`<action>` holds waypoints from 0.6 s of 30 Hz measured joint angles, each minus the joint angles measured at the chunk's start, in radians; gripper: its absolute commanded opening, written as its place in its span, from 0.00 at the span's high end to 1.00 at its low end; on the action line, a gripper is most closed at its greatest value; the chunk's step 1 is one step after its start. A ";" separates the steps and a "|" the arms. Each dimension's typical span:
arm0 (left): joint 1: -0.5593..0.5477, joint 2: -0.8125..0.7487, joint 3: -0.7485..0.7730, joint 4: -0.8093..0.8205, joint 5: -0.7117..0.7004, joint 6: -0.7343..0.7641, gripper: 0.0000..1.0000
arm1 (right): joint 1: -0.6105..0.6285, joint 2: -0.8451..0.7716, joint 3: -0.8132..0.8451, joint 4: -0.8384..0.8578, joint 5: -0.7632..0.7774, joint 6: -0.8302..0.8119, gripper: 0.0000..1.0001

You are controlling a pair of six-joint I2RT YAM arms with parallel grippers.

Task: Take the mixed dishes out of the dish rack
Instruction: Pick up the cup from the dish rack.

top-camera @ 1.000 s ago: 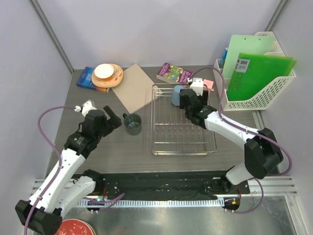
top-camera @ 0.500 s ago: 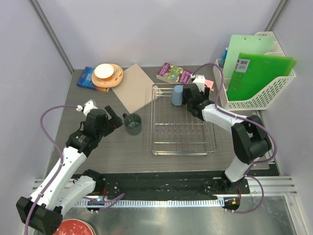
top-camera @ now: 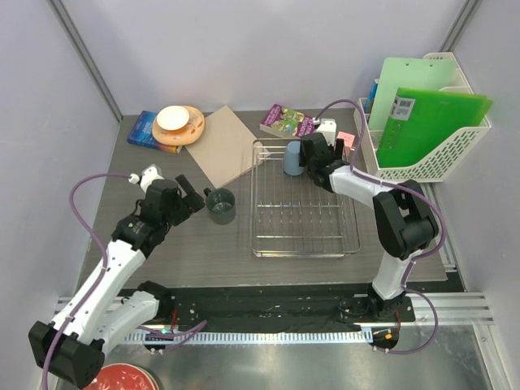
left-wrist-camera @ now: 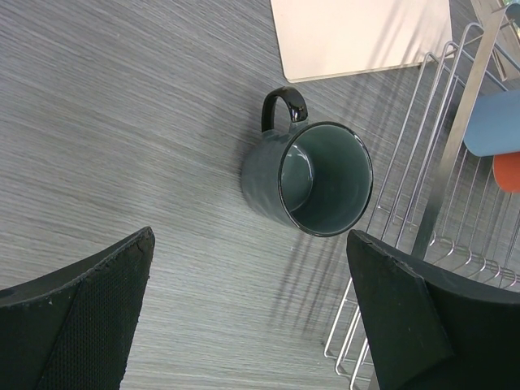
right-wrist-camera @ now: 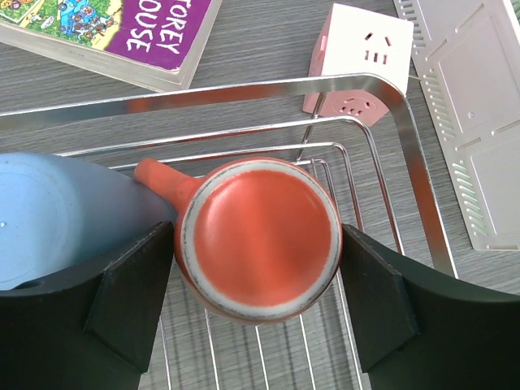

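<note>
Crowding is the risk: right gripper [right-wrist-camera: 256,288], spread astride the upturned orange cup [right-wrist-camera: 258,240], could clip its handle or shove the adjoining light-blue cup [right-wrist-camera: 65,215]; left gripper [left-wrist-camera: 244,317] also spread.

The dish rack [right-wrist-camera: 244,90] was shiny chrome wire; the orange cup [right-wrist-camera: 264,231] and grey mug [left-wrist-camera: 262,180] looked smooth, glossy ceramic; the table [left-wrist-camera: 106,122] was matt, wood-grained.

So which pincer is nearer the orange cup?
Right. The right pincer brackets the orange cup in the far corner of the dish rack; the left pincer hangs outside the rack, by the grey mug.
</note>
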 measured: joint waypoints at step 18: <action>0.000 0.006 -0.001 0.001 0.018 -0.001 0.03 | -0.007 -0.108 -0.087 -0.069 0.004 0.069 0.99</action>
